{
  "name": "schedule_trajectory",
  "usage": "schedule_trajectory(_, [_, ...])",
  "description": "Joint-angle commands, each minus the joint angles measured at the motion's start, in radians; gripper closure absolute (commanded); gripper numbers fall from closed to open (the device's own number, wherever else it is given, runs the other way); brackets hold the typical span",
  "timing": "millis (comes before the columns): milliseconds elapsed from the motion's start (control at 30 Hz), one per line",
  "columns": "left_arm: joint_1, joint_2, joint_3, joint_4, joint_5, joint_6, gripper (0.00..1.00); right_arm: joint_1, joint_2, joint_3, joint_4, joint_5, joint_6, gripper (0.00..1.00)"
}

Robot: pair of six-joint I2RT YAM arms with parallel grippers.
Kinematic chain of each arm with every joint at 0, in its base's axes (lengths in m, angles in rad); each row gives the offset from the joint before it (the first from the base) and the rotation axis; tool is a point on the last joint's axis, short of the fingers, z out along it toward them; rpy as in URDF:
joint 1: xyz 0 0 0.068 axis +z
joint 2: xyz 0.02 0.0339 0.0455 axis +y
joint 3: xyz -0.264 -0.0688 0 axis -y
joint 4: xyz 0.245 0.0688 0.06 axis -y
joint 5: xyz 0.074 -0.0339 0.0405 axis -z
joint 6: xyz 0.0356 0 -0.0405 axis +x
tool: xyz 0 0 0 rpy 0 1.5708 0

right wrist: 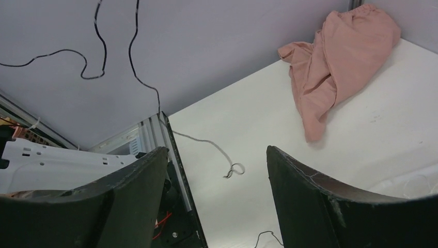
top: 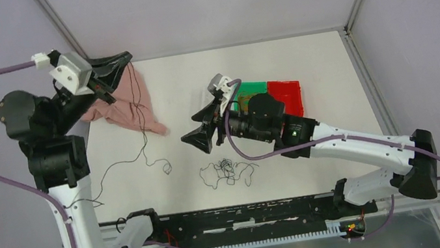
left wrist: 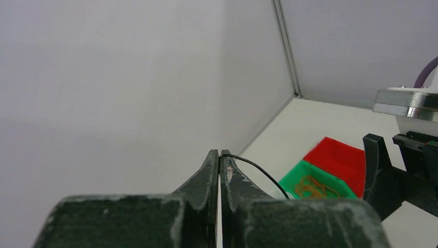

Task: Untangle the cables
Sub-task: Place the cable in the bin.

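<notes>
1 black wire (left wrist: 256, 173) is being drawn clear. The left jaws, raised high, clench its hair-thin end, and its curly tail trails on the white surface (top: 326, 62). The remaining cables (top: 227, 170) lie there in a loose wad near the right jaws, which are spread wide. The next move probably calls for pinching 1 loop delicately.

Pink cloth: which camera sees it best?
The right wrist view: the pink cloth lies whole and unblocked there. In the top view, the left arm covers part of it. The left wrist view doesn't show it.
</notes>
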Motion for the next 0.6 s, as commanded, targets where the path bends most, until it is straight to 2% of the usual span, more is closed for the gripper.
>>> schedule_trajectory(0, [0.000, 0.054, -0.007, -0.271, 0.004, 0.064, 0.97, 0.001, 0.072, 0.092, 0.032, -0.011, 0.005, 0.23])
schedule_trajectory(300, [-0.020, -0.030, -0.143, -0.242, 0.058, 0.080, 0.97, 0.000, 0.212, 0.202, 0.139, -0.078, 0.143, 0.23])
schedule_trajectory(567, [-0.025, -0.046, -0.162, -0.194, 0.063, 0.061, 0.97, 0.000, 0.319, 0.254, 0.190, -0.110, 0.241, 0.23])
